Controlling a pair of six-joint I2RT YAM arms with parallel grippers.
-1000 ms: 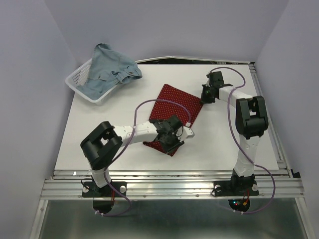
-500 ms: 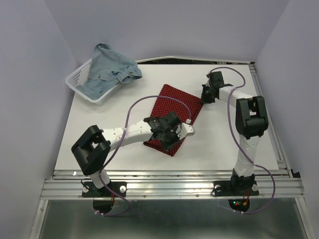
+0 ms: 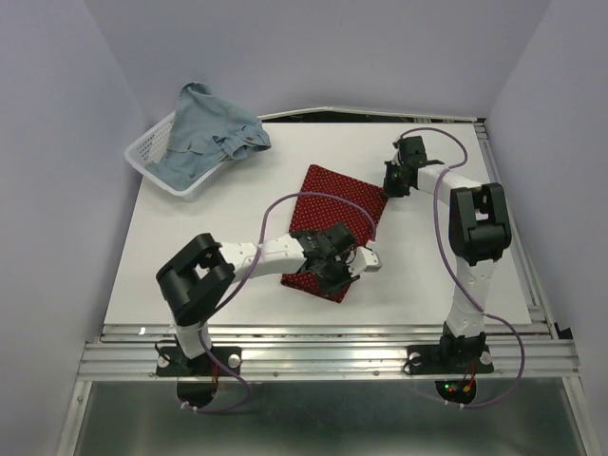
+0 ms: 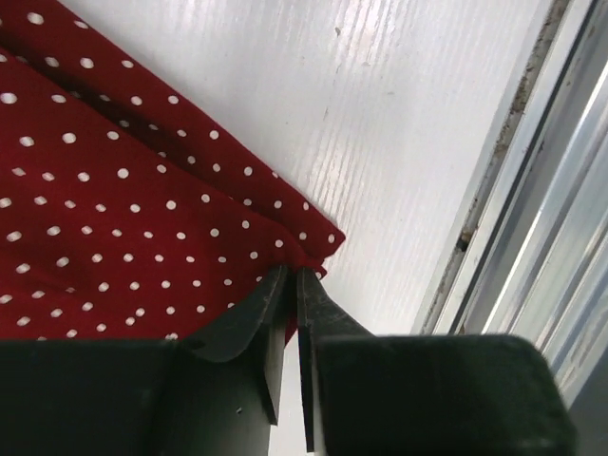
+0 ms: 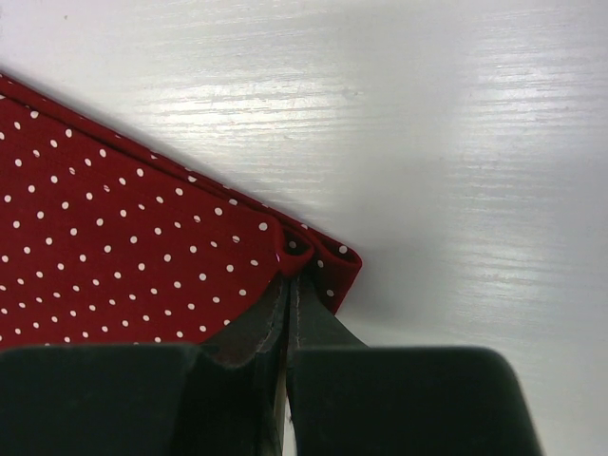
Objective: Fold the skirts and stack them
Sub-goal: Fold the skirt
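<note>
Top external view: red skirt (image 3: 332,204) pinched at both ends, long axis running near to far.
The left gripper (image 4: 299,275) is clamped on the near corner and the right gripper (image 5: 288,275) on the far right corner. The cloth lies flat mid-table (image 3: 190,256) between them, so a fold would likely carry one end along that axis onto the other. The denim skirt (image 3: 204,133) sits well apart, heaped over the basket (image 3: 142,157) at far left and nearer the left arm.

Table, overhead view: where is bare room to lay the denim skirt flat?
Widest bare patch: left side of the table, between the basket and the left arm. A narrower strip lies beyond the red skirt. Centre is crowded: left hand and right hand pinch its corners.
</note>
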